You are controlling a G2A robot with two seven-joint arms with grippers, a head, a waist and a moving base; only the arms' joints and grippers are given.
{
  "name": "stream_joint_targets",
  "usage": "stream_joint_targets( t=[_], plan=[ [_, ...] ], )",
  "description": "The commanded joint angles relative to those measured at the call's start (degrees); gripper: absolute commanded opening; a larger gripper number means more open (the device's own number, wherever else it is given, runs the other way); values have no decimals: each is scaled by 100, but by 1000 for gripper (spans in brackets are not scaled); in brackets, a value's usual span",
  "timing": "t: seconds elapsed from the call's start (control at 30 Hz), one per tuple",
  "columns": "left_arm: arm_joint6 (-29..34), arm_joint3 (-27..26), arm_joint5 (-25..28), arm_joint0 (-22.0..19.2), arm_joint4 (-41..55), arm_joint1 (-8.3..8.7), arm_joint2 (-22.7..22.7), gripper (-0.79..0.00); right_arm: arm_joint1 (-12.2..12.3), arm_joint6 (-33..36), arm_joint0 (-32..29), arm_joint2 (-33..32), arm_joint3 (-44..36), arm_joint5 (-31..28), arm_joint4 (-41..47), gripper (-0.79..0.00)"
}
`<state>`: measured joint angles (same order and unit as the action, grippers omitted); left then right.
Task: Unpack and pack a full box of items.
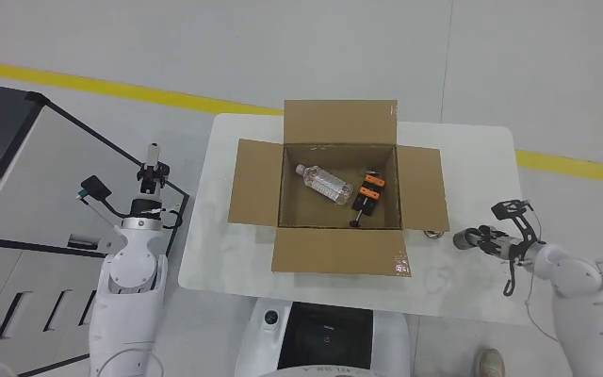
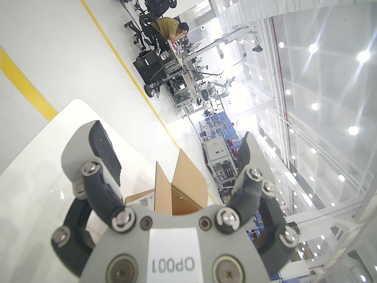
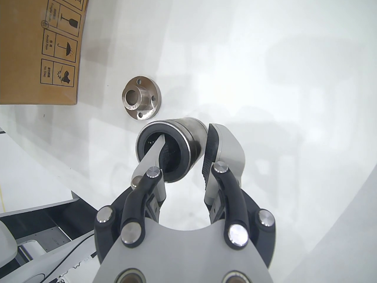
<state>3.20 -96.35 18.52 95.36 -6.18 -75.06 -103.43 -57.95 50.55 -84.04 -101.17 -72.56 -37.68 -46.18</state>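
Note:
An open cardboard box (image 1: 341, 121) stands mid-table. Inside lie a clear plastic bottle (image 1: 324, 183) and a black-and-orange part (image 1: 366, 200). My right gripper (image 1: 462, 239) is just right of the box's right flap (image 3: 38, 36), low over the table. It (image 3: 186, 141) is closing on a dark metal sleeve (image 3: 176, 131), with one finger inside the bore and the other beside the outer wall. A round metal flange (image 3: 141, 98) lies on the table between sleeve and flap. My left gripper (image 2: 171, 131) is open, holds nothing and points upward off the table's left edge (image 1: 153, 155).
The white table (image 1: 471, 160) has bare surface to the right of the box and along the front edge. The box's four flaps are folded outward. A dark frame (image 1: 57, 141) stands left of the table, near the left arm.

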Motion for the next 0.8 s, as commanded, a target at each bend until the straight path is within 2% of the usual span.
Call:
stream_joint_targets(
  t=[0.0, 0.17, 0.47, 0.67, 0.77],
  plan=[
    [0, 0, 0, 0, 0, 0, 0, 0, 17, -14, 79, 36, 113, -69, -39, -785],
    [0, 0, 0, 0, 0, 0, 0, 0, 57, -34, 100, 74, 134, -242, 40, -785],
    [0, 0, 0, 0, 0, 0, 0, 0, 169, 75, -273, -323, -377, -327, 687, -785],
    [0, 0, 0, 0, 0, 0, 0, 0, 315, 394, -574, -1196, -1541, -497, 1812, -785],
    [0, 0, 0, 0, 0, 0, 0, 0, 357, 590, -659, -1336, -2426, -410, 2541, -785]
  ],
)
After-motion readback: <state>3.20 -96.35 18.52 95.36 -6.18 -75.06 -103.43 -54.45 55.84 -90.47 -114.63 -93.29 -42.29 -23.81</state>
